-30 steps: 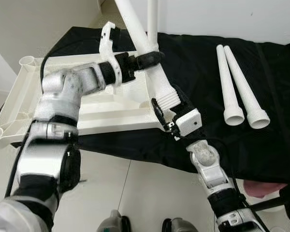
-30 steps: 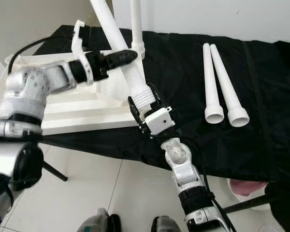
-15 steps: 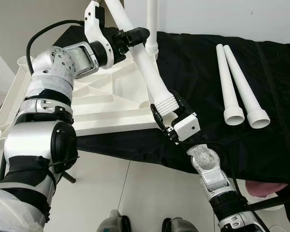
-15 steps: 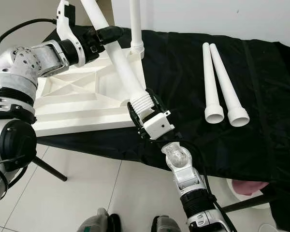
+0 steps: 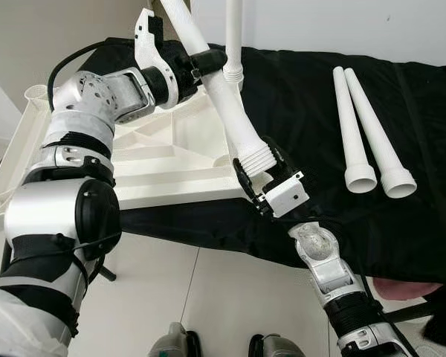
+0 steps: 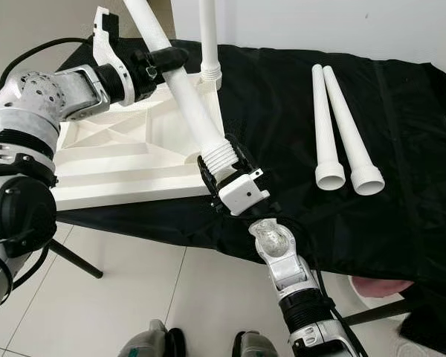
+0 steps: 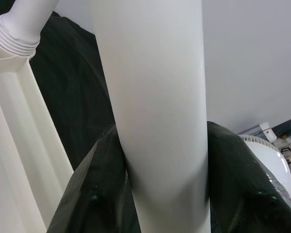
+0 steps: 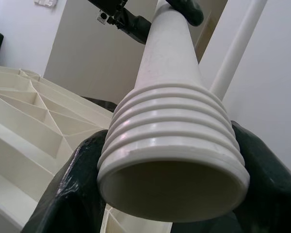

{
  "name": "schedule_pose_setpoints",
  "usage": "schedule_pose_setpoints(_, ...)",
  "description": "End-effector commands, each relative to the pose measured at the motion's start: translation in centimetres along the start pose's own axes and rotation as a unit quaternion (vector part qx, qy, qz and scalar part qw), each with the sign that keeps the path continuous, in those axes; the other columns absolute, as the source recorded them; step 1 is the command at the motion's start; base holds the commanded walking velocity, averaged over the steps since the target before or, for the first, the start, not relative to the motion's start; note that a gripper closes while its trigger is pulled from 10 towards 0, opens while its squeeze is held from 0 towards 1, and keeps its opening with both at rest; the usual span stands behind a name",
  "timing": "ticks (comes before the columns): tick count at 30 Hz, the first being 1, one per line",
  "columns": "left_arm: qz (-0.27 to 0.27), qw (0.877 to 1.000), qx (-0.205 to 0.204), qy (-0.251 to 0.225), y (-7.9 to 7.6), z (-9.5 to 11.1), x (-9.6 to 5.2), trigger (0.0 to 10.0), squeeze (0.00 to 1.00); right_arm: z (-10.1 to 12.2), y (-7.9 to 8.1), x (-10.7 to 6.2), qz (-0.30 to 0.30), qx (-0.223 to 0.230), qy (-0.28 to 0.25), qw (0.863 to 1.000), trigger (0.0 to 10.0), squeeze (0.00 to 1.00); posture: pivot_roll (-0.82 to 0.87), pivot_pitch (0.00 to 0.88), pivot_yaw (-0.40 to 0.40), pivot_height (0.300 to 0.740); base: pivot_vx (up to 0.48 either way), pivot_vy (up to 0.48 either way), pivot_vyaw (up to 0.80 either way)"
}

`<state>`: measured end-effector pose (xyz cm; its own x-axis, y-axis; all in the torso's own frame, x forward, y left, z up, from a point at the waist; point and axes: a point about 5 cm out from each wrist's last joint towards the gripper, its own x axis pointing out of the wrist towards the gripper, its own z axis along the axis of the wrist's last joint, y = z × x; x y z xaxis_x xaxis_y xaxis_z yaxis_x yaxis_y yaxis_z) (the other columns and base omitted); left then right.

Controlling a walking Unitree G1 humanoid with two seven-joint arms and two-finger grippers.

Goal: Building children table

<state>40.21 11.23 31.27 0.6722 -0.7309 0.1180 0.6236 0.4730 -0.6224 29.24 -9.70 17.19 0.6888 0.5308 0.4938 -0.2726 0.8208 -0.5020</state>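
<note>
Table legs: four, all white.
- one upright leg [image 5: 233,33] standing in far corner of tabletop
- one slanted leg [image 5: 223,97] gripped by both claws
- two loose legs side by side on black cloth [image 5: 297,97]: left one [image 5: 351,130], right one [image 5: 377,137]

Tabletop: one, white, ribbed underside up [image 5: 163,160].

Claws: two. Left claw [image 5: 212,59] clamped on slanted leg's shaft, right claw [image 5: 256,172] clamped on its ribbed end.
</note>
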Motion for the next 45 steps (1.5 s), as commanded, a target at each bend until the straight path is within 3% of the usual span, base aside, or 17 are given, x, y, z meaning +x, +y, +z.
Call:
schedule_pose_setpoints(1,0.003,1.0,0.009,0.003,0.0,0.3,-0.1,0.0,0.0,0.6,0.2,0.6,0.005,0.005,-0.023,1.0,10.0,0.0,-0.06,0.115,0.076,0.74,0.0,0.0,0.0)
schedule_pose_setpoints(2,0.005,1.0,0.01,0.002,0.0,0.4,-0.1,0.0,0.0,0.6,0.2,0.6,0.005,0.006,-0.023,1.0,10.0,0.83,-0.06,0.115,0.076,0.74,0.0,0.0,0.0)
schedule_pose_setpoints(3,0.007,1.0,0.007,-0.005,0.0,0.6,-0.1,0.0,0.0,0.6,0.2,0.6,0.006,0.014,-0.022,1.0,10.0,1.0,-0.06,0.115,0.076,0.74,0.0,0.0,0.0)
schedule_pose_setpoints(8,0.008,1.0,0.009,-0.014,0.0,1.0,-0.2,0.0,0.0,0.7,0.2,0.6,0.003,0.019,-0.022,1.0,10.0,1.0,-0.06,0.115,0.076,0.74,0.0,0.0,0.0)
schedule_pose_setpoints(9,0.007,1.0,0.019,-0.022,-0.2,1.3,-0.2,4.2,0.0,0.7,0.1,0.7,0.0,0.023,-0.022,0.999,10.0,1.0,-0.06,0.115,0.076,0.74,0.0,0.0,0.0)
schedule_pose_setpoints(10,0.007,1.0,0.019,-0.022,-0.2,1.3,-0.2,4.2,0.0,0.7,0.1,0.7,0.0,0.023,-0.022,0.999,10.0,1.0,-0.06,0.115,0.076,0.74,0.0,0.0,0.0)
schedule_pose_setpoints(11,0.008,0.999,0.027,-0.028,-0.3,1.5,-0.2,10.0,0.0,0.8,0.1,0.8,-0.003,0.03,-0.022,0.999,10.0,1.0,-0.07,0.11,0.076,0.74,0.0,0.0,0.0)
schedule_pose_setpoints(14,0.004,0.998,0.031,-0.046,-0.7,2.0,-0.2,10.0,0.0,0.9,0.1,1.0,-0.003,0.042,-0.018,0.999,10.0,1.0,-0.07,0.11,0.076,0.74,0.0,0.0,0.0)
schedule_pose_setpoints(15,0.001,0.996,0.057,-0.066,-1.1,2.7,-0.3,10.0,0.0,0.9,0.2,1.1,-0.007,0.061,-0.01,0.998,10.0,1.0,-0.07,0.103,0.075,0.74,0.0,0.0,0.0)
schedule_pose_setpoints(16,0.001,0.994,0.08,-0.079,-1.4,3.1,-0.3,10.0,0.0,0.9,0.1,1.5,-0.013,0.09,0.002,0.996,10.0,0.41,-0.07,0.103,0.075,0.74,0.0,0.0,0.0)
schedule_pose_setpoints(17,0.002,0.99,0.104,-0.093,-1.7,3.4,-0.4,10.0,0.0,0.9,0.0,1.8,-0.021,0.114,0.01,0.993,10.0,0.0,-0.07,0.103,0.075,0.74,0.0,0.0,0.0)
schedule_pose_setpoints(19,0.004,0.984,0.14,-0.107,-2.1,3.7,-0.5,10.0,0.0,1.0,-0.1,2.3,-0.024,0.139,0.02,0.99,10.0,0.0,-0.07,0.103,0.075,0.74,0.0,0.0,0.0)
schedule_pose_setpoints(24,0.006,0.979,0.157,-0.133,-2.5,4.2,-0.7,10.0,0.0,1.1,-0.5,3.0,-0.03,0.178,0.038,0.983,10.0,0.0,-0.07,0.094,0.069,0.74,0.0,0.0,0.0)
schedule_pose_setpoints(30,0.023,0.957,0.229,-0.177,-3.4,4.2,-1.4,10.0,0.0,1.2,-1.6,4.4,-0.041,0.171,0.075,0.982,10.0,0.0,-0.07,0.081,0.059,0.74,0.0,0.0,0.0)
schedule_pose_setpoints(32,0.023,0.957,0.229,-0.177,-3.4,4.2,-1.4,10.0,0.0,1.2,-1.6,4.4,-0.041,0.171,0.075,0.982,10.0,0.0,-0.07,0.081,0.059,0.74,0.0,0.0,0.0)
schedule_pose_setpoints(35,0.028,0.943,0.268,-0.195,-4.0,3.2,-1.5,10.0,0.0,1.9,-1.9,5.1,-0.018,0.166,0.076,0.983,10.0,0.0,-0.06,0.072,0.051,0.74,0.0,0.0,0.0)
schedule_pose_setpoints(45,0.017,0.919,0.334,-0.207,-5.7,-0.2,-0.8,10.0,0.0,2.5,-2.2,6.7,0.018,0.146,0.098,0.984,10.0,0.0,-0.06,0.057,0.045,0.74,0.0,0.0,0.0)
